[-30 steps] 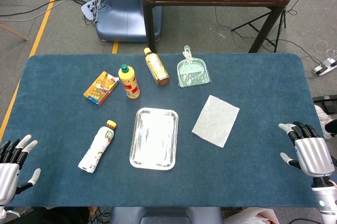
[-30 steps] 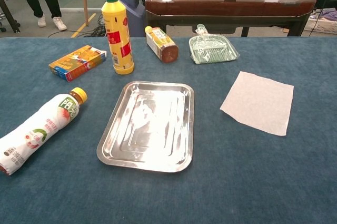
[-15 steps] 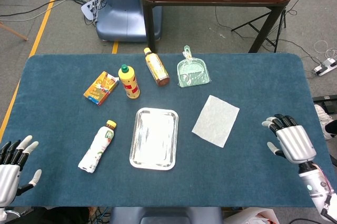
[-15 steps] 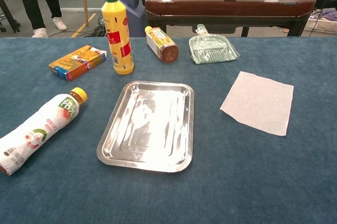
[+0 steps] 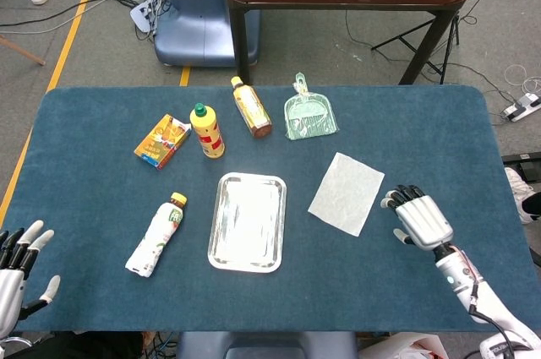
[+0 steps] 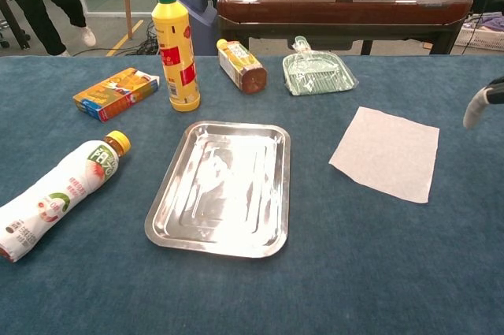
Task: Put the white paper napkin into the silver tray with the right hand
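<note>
1. Your left hand (image 5: pixel 15 270) sits idle at the table's near left corner, fingers apart, holding nothing.
2. The silver tray (image 5: pixel 248 221) lies bare at centre, with a white drink bottle (image 5: pixel 156 236) well to its left.
3. The white paper napkin (image 5: pixel 347 193) lies flat just right of the tray, untouched, its near edge free.
4. Your right hand (image 5: pixel 419 219) has moved in from the right edge over the last second and now hovers just right of the napkin, fingers spread and empty, so the grasp comes next; the napkin lies between there and the tray.
</note>
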